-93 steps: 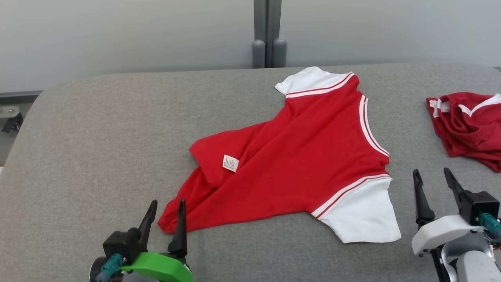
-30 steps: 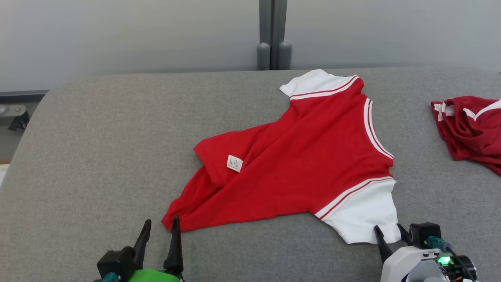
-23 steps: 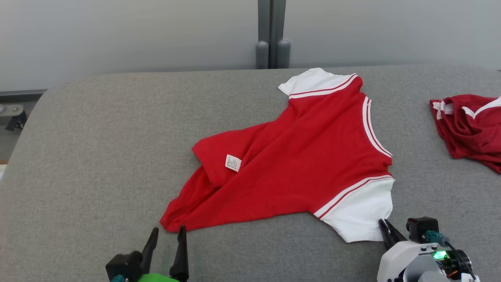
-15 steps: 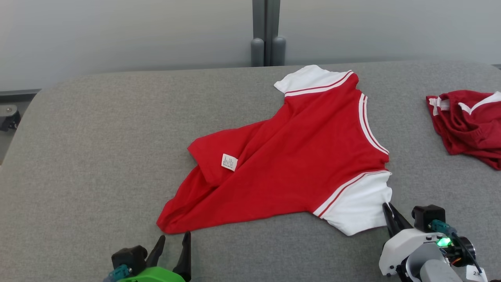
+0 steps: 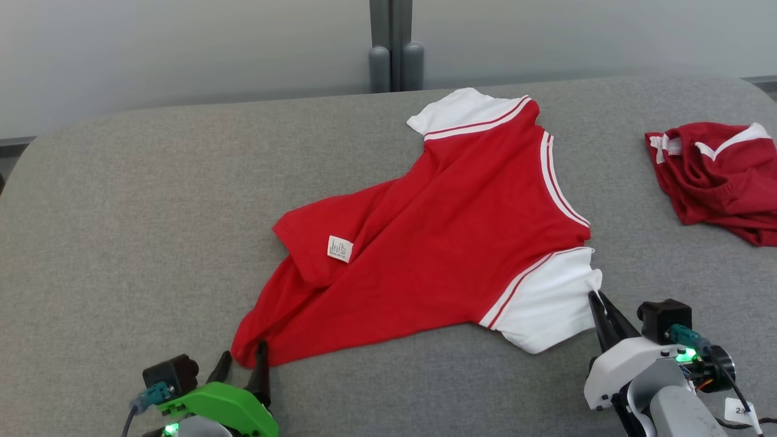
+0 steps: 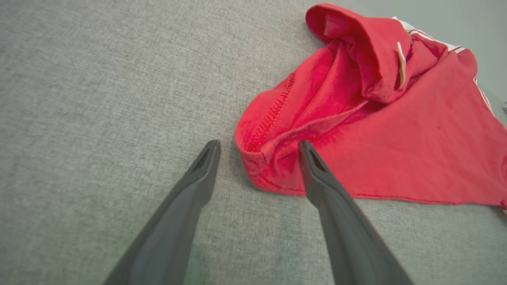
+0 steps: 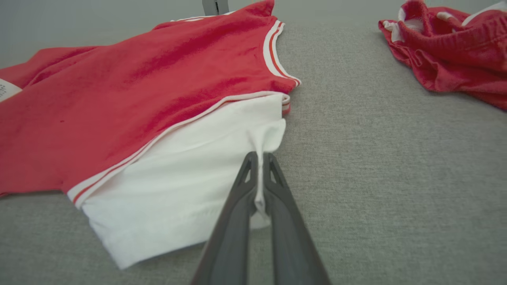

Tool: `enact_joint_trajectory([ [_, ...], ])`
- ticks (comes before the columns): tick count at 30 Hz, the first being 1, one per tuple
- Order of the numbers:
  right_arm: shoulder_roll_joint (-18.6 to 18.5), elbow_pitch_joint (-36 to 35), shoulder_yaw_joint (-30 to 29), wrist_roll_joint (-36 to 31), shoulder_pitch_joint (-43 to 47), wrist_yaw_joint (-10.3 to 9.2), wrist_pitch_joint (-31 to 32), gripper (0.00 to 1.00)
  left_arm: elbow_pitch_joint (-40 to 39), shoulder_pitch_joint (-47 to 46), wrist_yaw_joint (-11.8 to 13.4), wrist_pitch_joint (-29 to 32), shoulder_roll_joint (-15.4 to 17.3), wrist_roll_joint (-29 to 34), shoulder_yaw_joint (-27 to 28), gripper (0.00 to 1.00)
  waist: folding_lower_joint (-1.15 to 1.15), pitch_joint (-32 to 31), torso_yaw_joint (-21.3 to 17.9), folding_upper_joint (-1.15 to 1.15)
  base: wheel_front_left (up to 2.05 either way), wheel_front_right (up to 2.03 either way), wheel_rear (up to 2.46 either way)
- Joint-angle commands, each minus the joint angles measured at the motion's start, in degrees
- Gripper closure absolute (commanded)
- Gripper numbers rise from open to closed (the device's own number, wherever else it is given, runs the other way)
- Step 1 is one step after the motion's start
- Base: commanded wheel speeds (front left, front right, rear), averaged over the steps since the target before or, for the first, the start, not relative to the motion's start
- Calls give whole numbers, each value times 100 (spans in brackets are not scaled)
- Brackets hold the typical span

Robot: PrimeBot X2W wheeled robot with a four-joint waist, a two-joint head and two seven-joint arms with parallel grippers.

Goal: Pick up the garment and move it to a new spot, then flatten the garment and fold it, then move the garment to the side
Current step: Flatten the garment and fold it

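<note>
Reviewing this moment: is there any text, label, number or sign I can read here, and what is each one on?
"2", then a character too blurred to read: on the small white tag at the head view's lower right.
Printed lines, too small to read: on the white care label sewn to the red shirt.
I can read no other text.

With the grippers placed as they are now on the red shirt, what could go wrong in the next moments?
1. The right gripper pinches just a thin fold at the edge of the white sleeve; it may slip out when lifted.
2. The left gripper is open around the hem corner; closing could catch one layer, leaving the red shirt bunched.
</note>
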Motion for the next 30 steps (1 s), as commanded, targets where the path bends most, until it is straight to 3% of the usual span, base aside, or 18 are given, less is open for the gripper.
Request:
enact_joint_trajectory([
  [1,-27,-118,-55,61,66,-7,32,100,34,-132,-46,-45,29,-96,-47,61,0,16,-31,0,0,0,0],
  [2,-27,-165,-87,66,75,-7,35,100,46,-146,-52,-33,34,-126,-82,95,0,11,-36,0,0,0,0],
  [3,-26,-203,-116,70,80,-7,45,100,59,-158,-63,-17,50,-144,-121,100,0,5,-39,0,0,0,0],
  [11,-25,-805,-335,241,44,-7,188,100,-291,-62,-95,262,85,-631,-407,100,0,-161,-46,0,0,0,0],
  [17,-26,-1773,-486,425,-117,-7,596,100,-1403,158,-94,850,200,-1648,-546,100,0,-411,-46,0,0,0,0],
  [23,-24,-3160,-629,537,-383,-7,1232,100,-2915,221,-95,1489,281,-2717,-342,100,0,-611,-66,0,0,0,0],
  [26,-24,-3865,-695,648,-590,-7,1545,100,-3760,78,66,1810,236,-3256,-143,100,0,-682,-92,0,0,0,0],
  [30,-23,-4714,-766,731,-933,-7,1906,100,-4932,-253,489,2139,203,-3750,114,100,0,-749,-132,0,0,0,0],
])
